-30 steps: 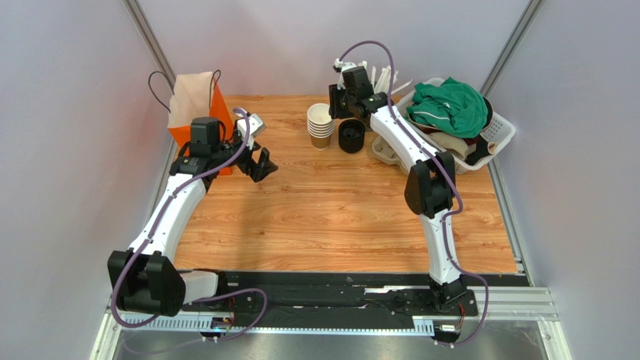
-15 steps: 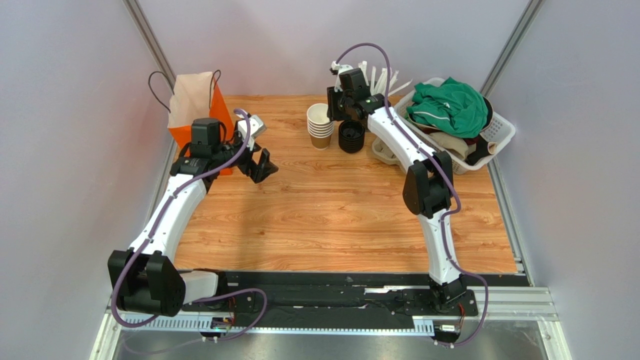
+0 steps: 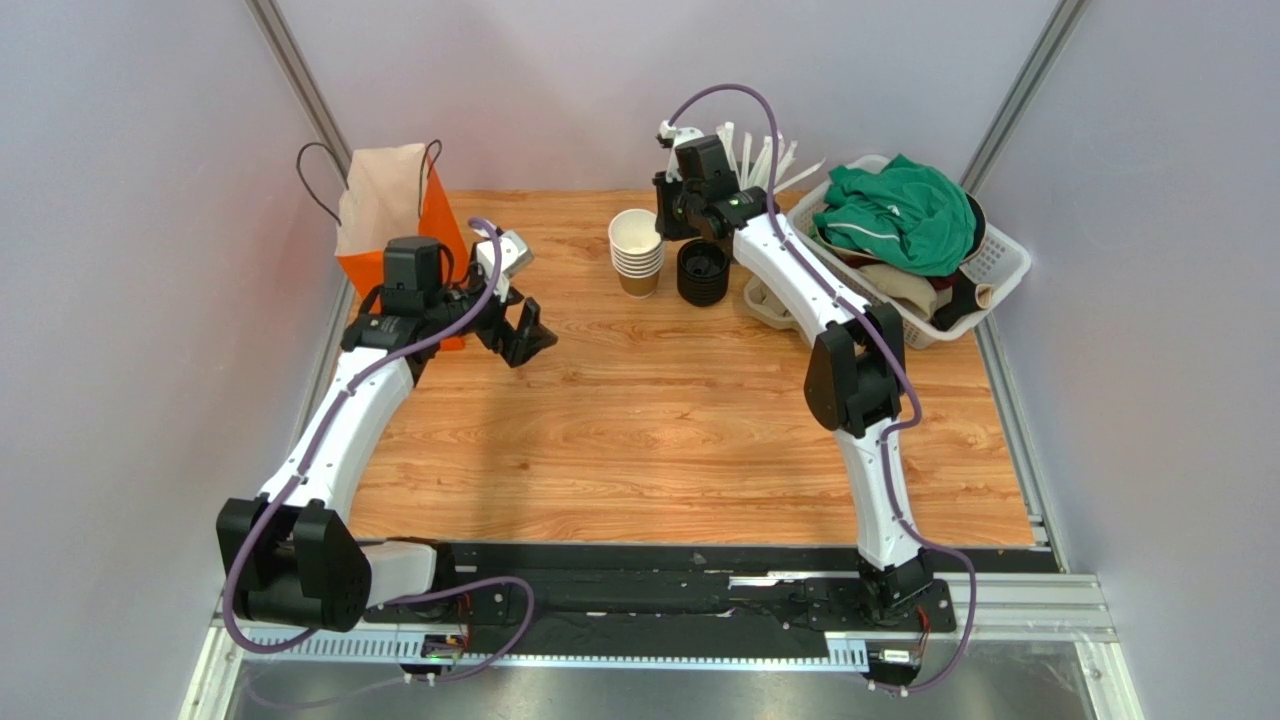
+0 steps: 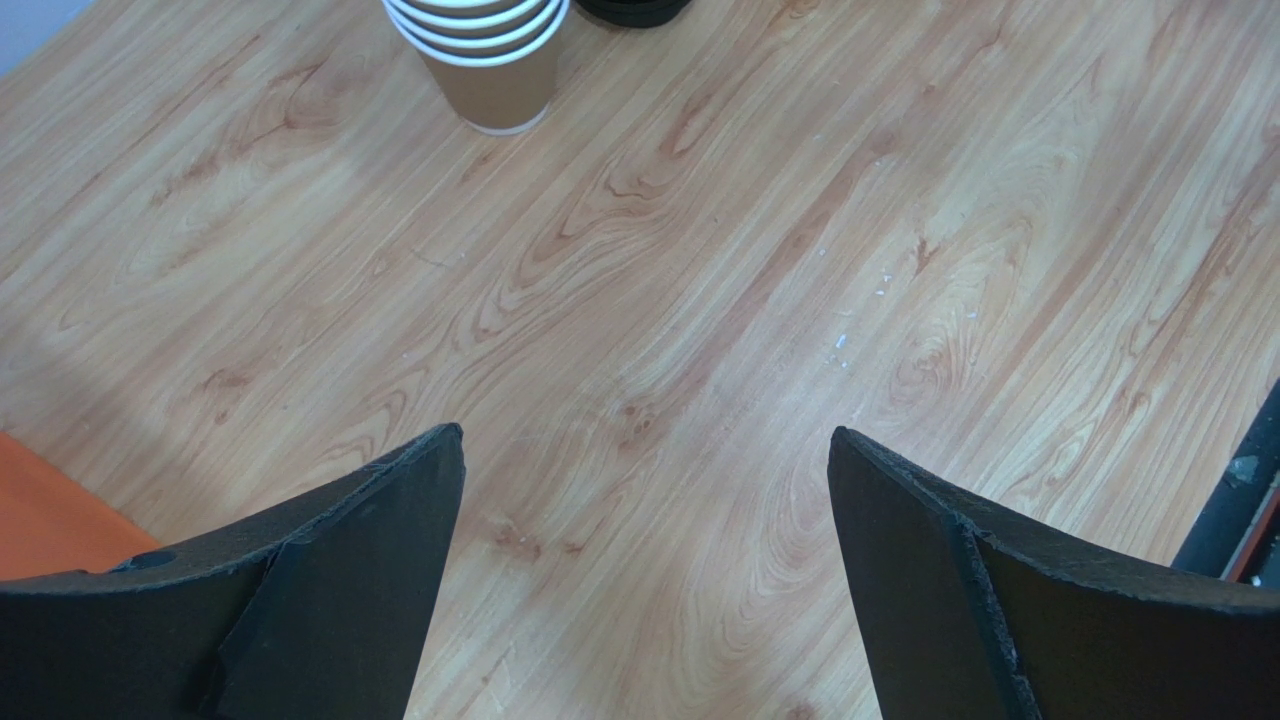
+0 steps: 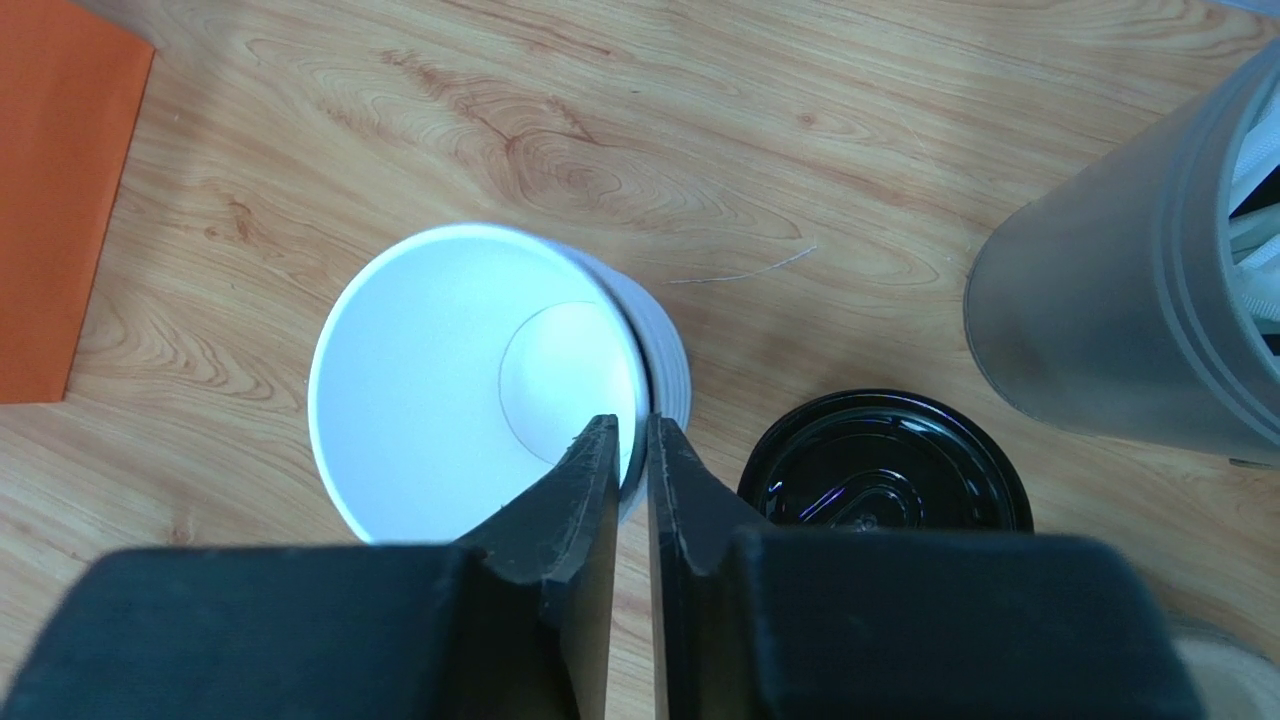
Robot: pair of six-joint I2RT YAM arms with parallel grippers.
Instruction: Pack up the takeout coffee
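Nearest the arm bases the worktop [image 3: 676, 435] is bare wood. A little further in, on the left, the left end effector [image 3: 513, 324] hangs over the boards with its jaws spread as wide as they go and nothing between them. Its wrist view shows mostly wood grain below. Just behind it, at the far left corner, the orange bag [image 3: 394, 210] stands upright with its mouth open to the ceiling.

Across at the far middle, the right end effector [image 5: 633, 429] comes down from above on a stack of lidless paper cups [image 3: 639, 258]. Its jaws are almost together, one finger inside and one outside the near wall of the top cup [image 5: 451, 368], pinching its rim. That top cup stands mouth up, its axis close to vertical, and it looks a touch askew on the cups beneath it. Just beside the stack, on the right, sits the stack of black lids [image 5: 884, 468], untouched.

I see no finished coffee, no cup wearing a lid. The pinched cup is the nearest thing to it, so the right arm has the job. I'd judge the next move is a straight lift off the stack.
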